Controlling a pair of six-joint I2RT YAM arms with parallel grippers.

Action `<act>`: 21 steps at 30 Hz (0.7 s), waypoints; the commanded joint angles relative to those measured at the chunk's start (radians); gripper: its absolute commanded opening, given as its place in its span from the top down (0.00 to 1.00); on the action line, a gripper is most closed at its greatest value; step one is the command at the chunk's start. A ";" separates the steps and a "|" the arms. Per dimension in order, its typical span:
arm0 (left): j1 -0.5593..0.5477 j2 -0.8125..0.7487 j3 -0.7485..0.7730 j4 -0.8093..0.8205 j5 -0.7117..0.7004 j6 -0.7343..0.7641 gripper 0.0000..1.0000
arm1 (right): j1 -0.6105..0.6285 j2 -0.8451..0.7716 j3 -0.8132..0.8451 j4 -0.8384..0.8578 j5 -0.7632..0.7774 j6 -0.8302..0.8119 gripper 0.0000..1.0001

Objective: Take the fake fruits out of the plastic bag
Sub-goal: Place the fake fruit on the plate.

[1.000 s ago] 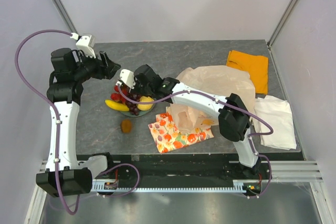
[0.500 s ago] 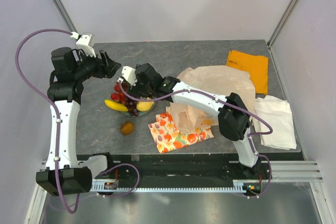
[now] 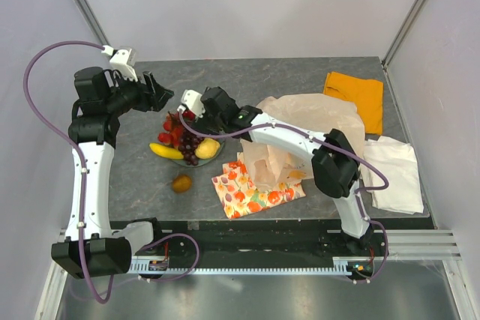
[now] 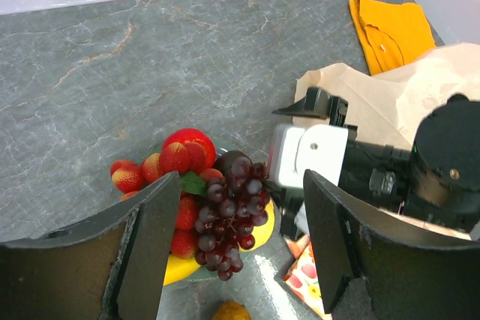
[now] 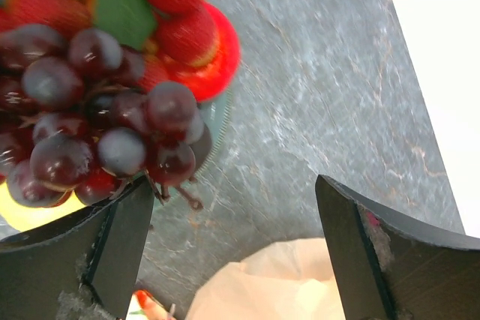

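Fake fruits (image 3: 184,139) sit piled on a small dish (image 5: 216,131) at abt 9 o'clock of the plastic bag (image 3: 311,116): banana (image 3: 165,150), lemon (image 3: 208,148), red berries, w/ the dark grape bunch (image 4: 229,211) on top. One more orange-brown fruit (image 3: 181,182) lies on the surface (image 3: 247,80) at 6 o'clock of the dish, apart from it. Most of the haul looks out, by my reckoning. Whether anything's left inside the bag I can't tell; it lies flat & crumpled.

My right jaws (image 5: 234,200) stand wide apart w/ nothing between them, only bare surface in the gap. The grapes lie just beside one finger, toward 10 o'clock in the wrist view. My left jaws (image 4: 241,185) are apart too, empty, hovering above the pile from its 10 o'clock side.

Step in hand, I judge: the grapes' set-down looks done, so pull clear & head for the bag. To do it well, lift the right wrist straight up first, no sideways sweep. A grape stem pokes out near that finger, & a snag would drag the bunch off the heap. Then swing toward 3 o'clock, over the bag. Left arm is best parked high so the two don't clash over the dish. Heap is tall & glossy, so it prob. rolls at a nudge.
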 commanded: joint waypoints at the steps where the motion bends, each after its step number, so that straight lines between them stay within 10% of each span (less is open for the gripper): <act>1: -0.002 -0.017 0.020 0.040 0.013 -0.026 0.26 | -0.039 -0.014 -0.001 -0.011 0.013 0.026 0.03; 16: 0.007 -0.026 0.035 0.031 0.024 -0.045 0.25 | -0.062 -0.083 -0.035 -0.116 -0.102 0.046 0.02; 21: 0.010 -0.021 0.095 0.014 0.018 -0.035 0.25 | -0.062 -0.222 -0.091 -0.148 -0.394 -0.030 0.08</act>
